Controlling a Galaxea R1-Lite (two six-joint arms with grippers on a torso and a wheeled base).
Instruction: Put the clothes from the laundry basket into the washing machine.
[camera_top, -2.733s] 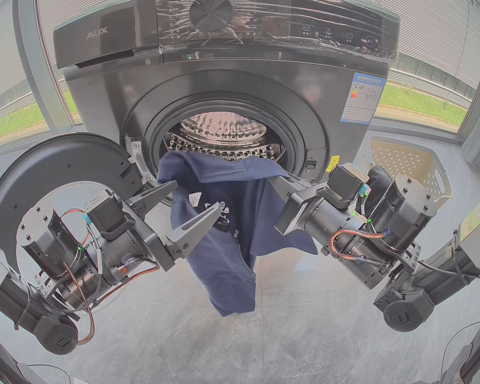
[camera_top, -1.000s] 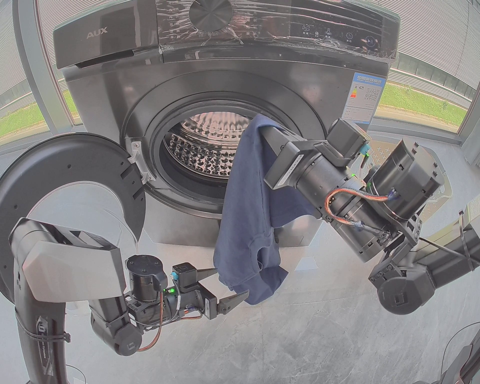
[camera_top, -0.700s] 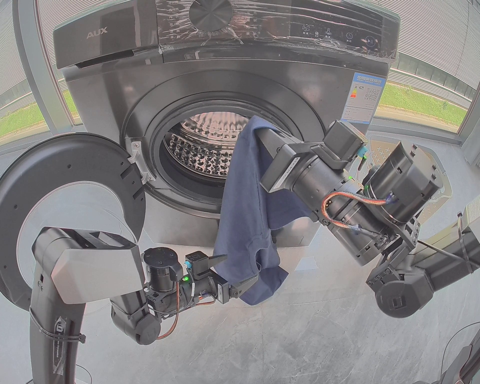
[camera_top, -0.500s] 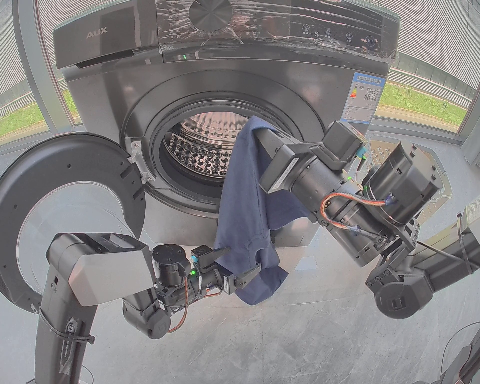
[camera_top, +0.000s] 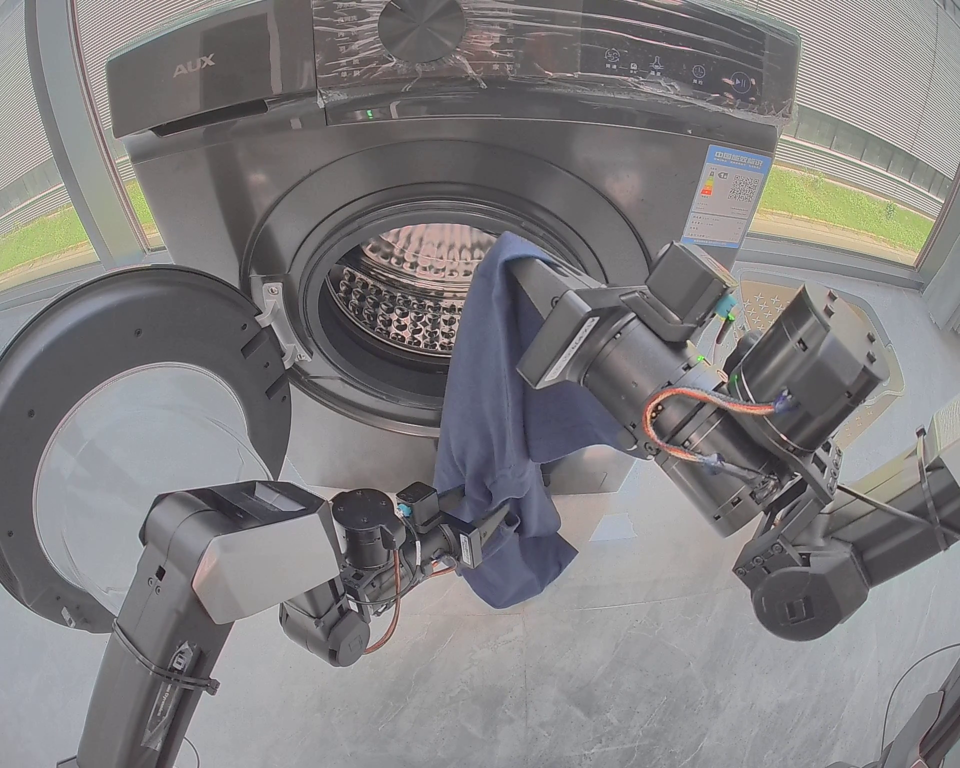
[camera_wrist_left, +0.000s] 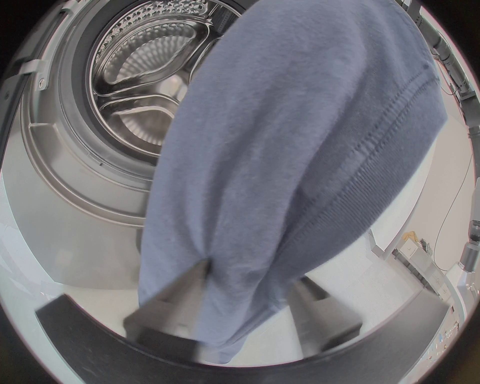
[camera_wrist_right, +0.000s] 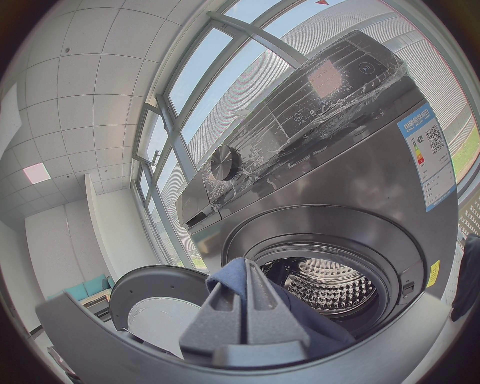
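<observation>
**Navy shirt hangs at the mouth of the washing machine, held up by the robot's right hand.**
The right hand is clenched on the shirt's top edge at the right side of the drum opening, and the cloth drapes down the machine's front toward the floor. The left hand sits low, its fingers spread apart on either side of the shirt's lower part, not closed on it. The round door stands swung open to the left. The beige laundry basket is partly seen behind the right arm.
</observation>
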